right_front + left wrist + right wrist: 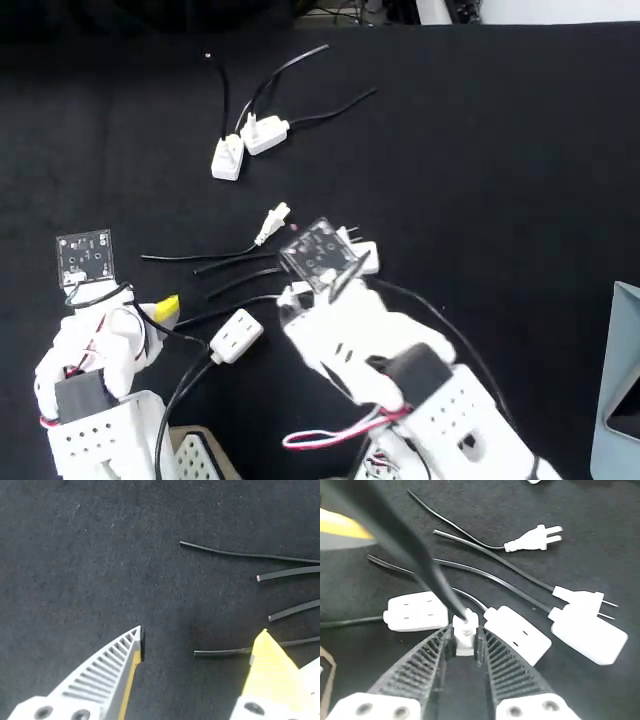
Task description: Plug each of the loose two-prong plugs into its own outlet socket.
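The right gripper [465,641] pinches a white plug [463,622], its cord [427,565] trailing away and a socket [518,632] just beside it. The left gripper [201,635] hangs with jaws wide apart, holding nothing, over a black cord's end on the cloth [75,555]. Likely trouble: the socket lies unpinned (nothing holds it), so a push could slide it instead of seating the prongs. The stiff cord could also twist the plug in the grip, and the prongs are hidden, so alignment is uncertain.

A black cloth [500,150] covers the table; a grey-blue box [620,390] stands at its right edge, near the arms.
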Tool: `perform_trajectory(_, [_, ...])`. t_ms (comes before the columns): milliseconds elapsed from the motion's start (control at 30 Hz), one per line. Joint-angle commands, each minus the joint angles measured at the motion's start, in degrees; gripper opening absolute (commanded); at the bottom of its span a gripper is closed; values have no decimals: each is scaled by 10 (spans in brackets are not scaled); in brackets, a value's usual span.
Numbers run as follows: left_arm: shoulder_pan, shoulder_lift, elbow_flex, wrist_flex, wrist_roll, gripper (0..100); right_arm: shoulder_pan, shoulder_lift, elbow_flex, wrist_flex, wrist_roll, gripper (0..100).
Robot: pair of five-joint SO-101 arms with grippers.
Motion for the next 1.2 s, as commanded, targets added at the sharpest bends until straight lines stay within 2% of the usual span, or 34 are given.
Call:
perform_trajectory(0, [-39,-4,0,-14,4,339,-34,73,-34,-65,-17,12])
perform_trajectory(167, [-95,-4,1,-18,3,339,-82,159,-36,-149,-17,12])
perform_trajectory(500, [-100,-11,7,-18,3,339,-86,300,-83,-210,-21,12])
perform_trajectory(600, [-100,-11,8,-18,3,339,-86,317,-94,-210,-43,12])
perform_trajectory(933, [-100,-11,8,-18,3,339,-87,322,-58,-214,-47,12])
perform_trajectory(1167, [-100,-11,8,-18,3,339,-87,326,12,-302,-45,12])
